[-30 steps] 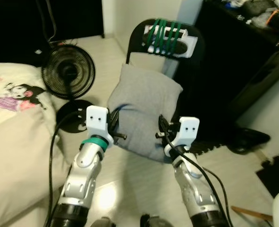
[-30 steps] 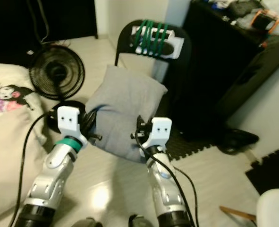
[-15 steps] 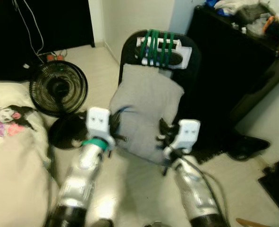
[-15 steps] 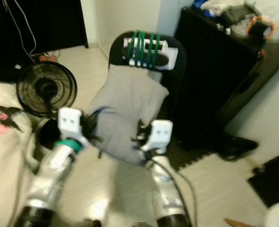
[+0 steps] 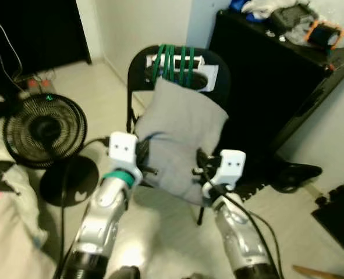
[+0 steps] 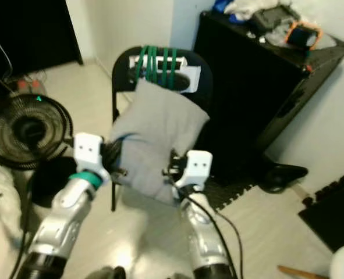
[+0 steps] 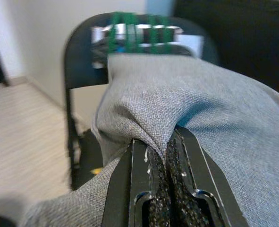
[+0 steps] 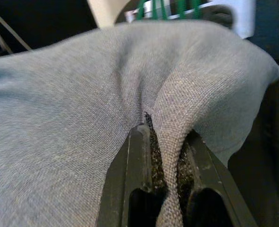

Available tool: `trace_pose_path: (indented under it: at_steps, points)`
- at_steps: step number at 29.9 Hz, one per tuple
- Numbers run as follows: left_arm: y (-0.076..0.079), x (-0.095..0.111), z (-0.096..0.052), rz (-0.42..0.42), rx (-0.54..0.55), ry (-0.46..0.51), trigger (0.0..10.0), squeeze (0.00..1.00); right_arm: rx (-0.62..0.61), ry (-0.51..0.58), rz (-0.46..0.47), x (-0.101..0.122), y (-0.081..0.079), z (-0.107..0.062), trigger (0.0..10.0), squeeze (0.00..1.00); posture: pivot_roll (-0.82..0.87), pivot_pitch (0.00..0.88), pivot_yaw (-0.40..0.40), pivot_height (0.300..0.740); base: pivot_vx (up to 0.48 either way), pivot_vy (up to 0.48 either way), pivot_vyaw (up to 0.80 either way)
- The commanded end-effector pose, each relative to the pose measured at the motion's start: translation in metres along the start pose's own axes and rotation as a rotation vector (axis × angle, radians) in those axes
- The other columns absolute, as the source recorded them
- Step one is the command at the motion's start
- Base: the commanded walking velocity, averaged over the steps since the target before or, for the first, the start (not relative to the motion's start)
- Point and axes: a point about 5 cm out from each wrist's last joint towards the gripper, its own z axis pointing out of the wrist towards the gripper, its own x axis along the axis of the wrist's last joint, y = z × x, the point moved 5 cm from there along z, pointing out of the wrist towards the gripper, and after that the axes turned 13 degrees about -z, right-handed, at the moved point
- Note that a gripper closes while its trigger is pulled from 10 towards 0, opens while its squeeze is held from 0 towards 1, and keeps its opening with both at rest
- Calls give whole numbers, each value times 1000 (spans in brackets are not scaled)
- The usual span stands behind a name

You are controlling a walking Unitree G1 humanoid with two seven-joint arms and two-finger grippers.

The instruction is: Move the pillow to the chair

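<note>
Eye views took in fan (image 5: 43, 131) at 9 o'clock, black cabinet (image 5: 276, 87) at 2 o'clock. Wrist views showed grip close-up: left gripper (image 7: 164, 156) pinched fold of grey pillow (image 5: 180, 136); right gripper (image 8: 164, 146) pinched another fold. Pillow hung between both, against black chair (image 5: 138, 72) backrest at 12 o'clock.

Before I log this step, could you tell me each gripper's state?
Left gripper: shut on the pillow.
Right gripper: shut on the pillow.
</note>
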Motion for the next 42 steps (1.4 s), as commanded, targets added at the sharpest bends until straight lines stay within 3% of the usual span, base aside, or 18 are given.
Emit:
trace_pose_path:
  at_steps: [1, 16, 23, 42]
  points:
    - [9, 5, 1, -8, -27, 28, 10000, 0, 8, 3, 19, -1, -7, -2, 10000, 0, -20, 72, 51, 740, 345, 0, 0]
    - [9, 4, 0, -6, -32, 19, 10000, 0, 23, -19, 30, -7, -10, -3, 10000, 0, -14, 74, 53, 740, 339, 0, 0]
    - [15, -6, -3, -10, -61, -16, 10000, 0, 12, -38, 41, -12, -8, -6, 10000, 0, -17, 76, 54, 740, 0, 0, 0]
    - [15, -7, -2, -5, -59, -18, 10000, 0, -19, -50, 68, -15, 0, -6, 10000, 0, -20, 76, 57, 715, 0, 0, 0]
